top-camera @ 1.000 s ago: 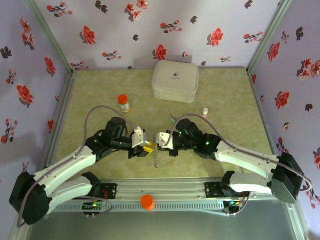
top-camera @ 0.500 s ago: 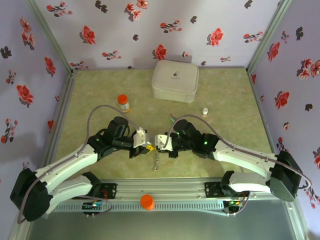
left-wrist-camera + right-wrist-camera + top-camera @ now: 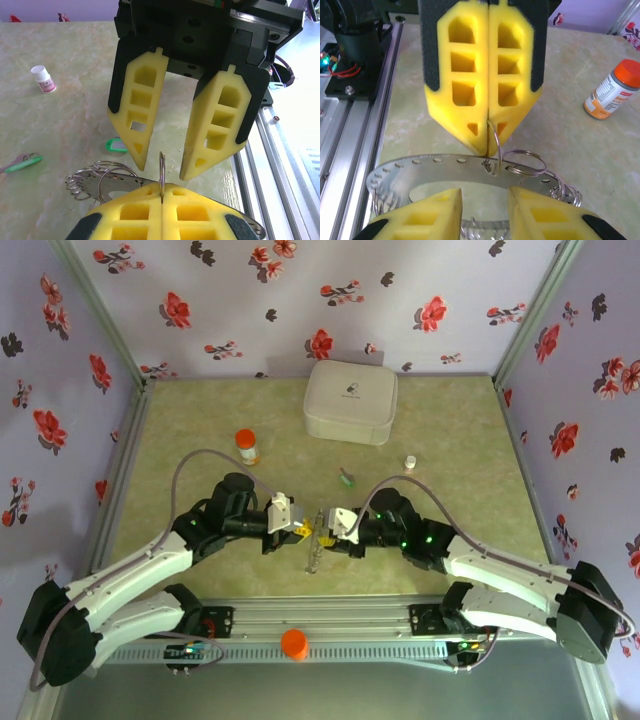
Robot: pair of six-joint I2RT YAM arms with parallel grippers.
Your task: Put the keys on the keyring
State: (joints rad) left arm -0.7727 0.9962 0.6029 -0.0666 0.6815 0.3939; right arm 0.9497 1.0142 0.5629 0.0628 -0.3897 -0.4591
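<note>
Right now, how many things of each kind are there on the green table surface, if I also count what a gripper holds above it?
Green-headed keys: 2
Purple key tag: 1
Keyring: 1
Orange-capped bottle: 1
White vial: 1
White case: 1
Total: 7

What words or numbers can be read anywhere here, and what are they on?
No text reads clearly.
Orange-capped bottle: printed label, too blurred to read.
Small white vial: pinkish label, unreadable.
White case: small dark mark on the lid, too small to read.
</note>
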